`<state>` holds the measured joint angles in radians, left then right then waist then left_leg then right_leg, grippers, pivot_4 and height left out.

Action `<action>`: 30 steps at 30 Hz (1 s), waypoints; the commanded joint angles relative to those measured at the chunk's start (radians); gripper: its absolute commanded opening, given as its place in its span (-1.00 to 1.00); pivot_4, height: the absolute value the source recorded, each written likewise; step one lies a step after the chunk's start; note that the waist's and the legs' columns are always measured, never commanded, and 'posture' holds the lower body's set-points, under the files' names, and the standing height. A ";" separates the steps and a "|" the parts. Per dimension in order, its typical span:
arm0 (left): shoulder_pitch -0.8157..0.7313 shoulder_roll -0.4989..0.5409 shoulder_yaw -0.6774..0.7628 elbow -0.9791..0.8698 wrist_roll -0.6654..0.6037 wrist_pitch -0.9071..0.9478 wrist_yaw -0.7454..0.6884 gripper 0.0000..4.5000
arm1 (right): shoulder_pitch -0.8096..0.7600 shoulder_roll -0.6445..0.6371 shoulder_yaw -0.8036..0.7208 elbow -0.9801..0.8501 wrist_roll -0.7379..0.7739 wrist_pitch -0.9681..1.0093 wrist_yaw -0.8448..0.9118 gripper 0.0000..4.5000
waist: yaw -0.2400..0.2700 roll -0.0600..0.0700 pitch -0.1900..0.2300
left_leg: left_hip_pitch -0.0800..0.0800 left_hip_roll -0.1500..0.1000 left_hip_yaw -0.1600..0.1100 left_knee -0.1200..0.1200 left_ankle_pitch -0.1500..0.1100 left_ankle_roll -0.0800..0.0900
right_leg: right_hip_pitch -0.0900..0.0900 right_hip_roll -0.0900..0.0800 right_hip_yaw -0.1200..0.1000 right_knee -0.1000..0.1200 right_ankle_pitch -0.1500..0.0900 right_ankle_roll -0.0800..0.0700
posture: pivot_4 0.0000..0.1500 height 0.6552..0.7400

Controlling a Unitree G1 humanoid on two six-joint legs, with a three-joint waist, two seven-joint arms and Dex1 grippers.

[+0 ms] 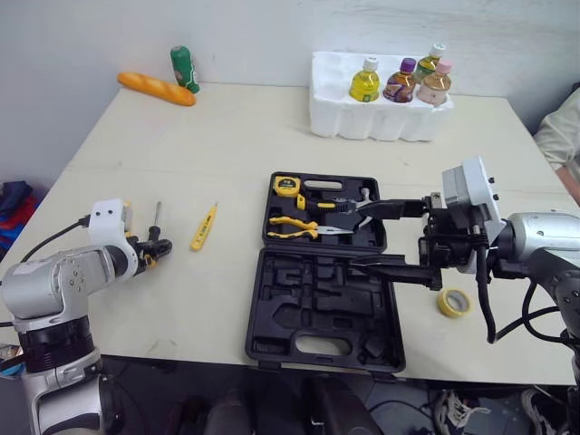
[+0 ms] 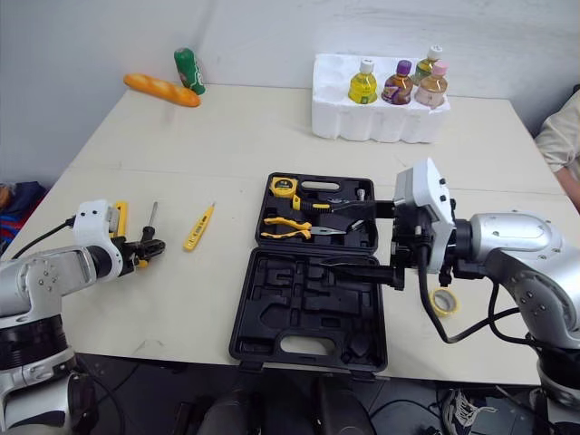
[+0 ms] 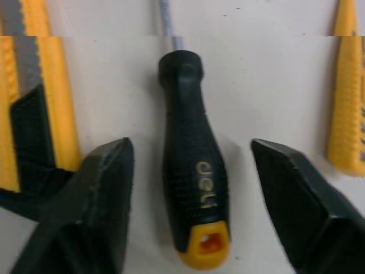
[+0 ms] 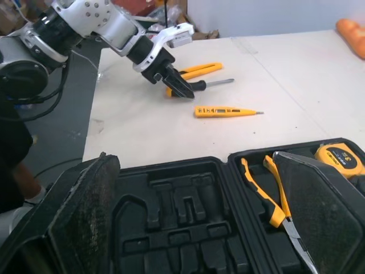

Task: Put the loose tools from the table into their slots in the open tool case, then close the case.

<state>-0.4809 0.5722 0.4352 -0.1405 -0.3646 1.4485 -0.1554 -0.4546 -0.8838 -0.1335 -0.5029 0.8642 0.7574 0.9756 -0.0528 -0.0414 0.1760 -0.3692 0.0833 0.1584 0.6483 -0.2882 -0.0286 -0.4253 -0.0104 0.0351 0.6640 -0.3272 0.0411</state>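
Note:
The open black tool case [image 1: 313,335] lies at the table's front centre. Its far half holds a yellow tape measure [image 1: 287,186] and yellow-handled pliers [image 1: 294,227]. My right gripper [image 1: 358,237] hovers open over the case's right side with nothing between its fingers. To the left lie a black screwdriver [image 3: 194,165], a yellow tester pen [image 1: 203,227] and a yellow utility knife [image 2: 120,217]. My left gripper [image 1: 149,249] is open, one finger on each side of the screwdriver's handle, with gaps showing.
A yellow tape roll [image 1: 454,303] lies right of the case. A white foam tray [image 1: 362,122] with several bottles stands at the back. A bread loaf [image 1: 156,88] and a green bottle [image 1: 185,69] lie back left. A person's sleeve [image 1: 562,136] is at the right edge.

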 commanded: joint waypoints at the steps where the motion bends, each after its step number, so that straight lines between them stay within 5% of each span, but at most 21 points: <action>1: 0.015 -0.007 -0.031 0.002 -0.004 0.021 -0.021 -0.13 | -0.002 0.007 -0.026 -0.013 -0.005 -0.027 -0.013 1.00 | 0.002 0.000 0.000 | 0.000 0.000 0.000 0.000 0.000 0.000 | 0.000 0.000 0.000 0.000 0.000 0.000 | 1.00 0.86; 4: 0.022 0.005 -0.021 -0.001 0.010 -0.019 -0.018 -0.56 | 0.024 -0.008 -0.042 -0.019 -0.014 -0.030 -0.016 1.00 | 0.011 0.000 0.000 | -0.001 0.000 0.000 0.000 0.000 0.000 | 0.000 -0.001 0.000 -0.001 0.000 0.000 | 1.00 0.86; 9: -0.041 0.140 -0.045 -0.049 -0.034 -0.108 -0.155 -0.56 | 0.090 -0.051 -0.137 -0.020 0.018 -0.003 -0.020 1.00 | 0.019 -0.003 0.002 | -0.002 0.000 0.001 0.001 0.000 0.000 | -0.001 -0.001 0.000 -0.001 0.000 0.000 | 1.00 0.86; 13: -0.064 0.351 -0.279 -0.139 -0.028 -0.316 -0.403 -0.56 | 0.184 -0.068 -0.212 -0.048 0.036 0.012 -0.032 1.00 | 0.021 -0.006 0.003 | -0.002 0.001 0.000 0.000 0.000 -0.001 | -0.002 0.000 -0.002 -0.002 0.000 -0.001 | 1.00 0.86; 16: -0.141 0.397 -0.403 -0.161 -0.065 -0.377 -0.552 -0.56 | 0.255 -0.077 -0.244 -0.067 0.003 0.003 -0.054 1.00 | 0.026 -0.003 0.002 | -0.002 0.000 0.003 -0.001 -0.002 0.001 | -0.001 -0.002 -0.001 -0.004 -0.001 -0.002 | 1.00 0.86; 22: -0.375 0.371 -0.767 -0.053 0.055 -0.622 -0.888 -0.56 | 0.452 -0.048 -0.351 -0.166 -0.008 0.003 -0.108 1.00 | 0.025 -0.003 0.002 | -0.003 -0.001 0.003 0.000 -0.002 0.002 | -0.001 -0.001 -0.001 -0.004 0.000 -0.001 | 1.00 0.86; 30: -0.565 0.177 -1.000 0.148 0.158 -0.698 -1.105 -0.56 | 0.731 0.024 -0.508 -0.331 -0.005 0.025 -0.217 1.00 | 0.017 -0.003 0.003 | -0.002 0.000 0.003 0.001 -0.001 0.001 | -0.002 0.003 0.002 -0.002 -0.001 0.000 | 1.00 0.86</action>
<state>-1.0077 0.7610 -0.5526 -0.0127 -0.2293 0.7561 -1.2223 0.2609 -0.8759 -0.5867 -0.7765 0.8432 0.7807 0.7900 -0.0361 -0.0447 0.1786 -0.3716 0.0832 0.1614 0.6495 -0.2891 -0.0276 -0.4269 -0.0078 0.0370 0.6625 -0.3282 0.0413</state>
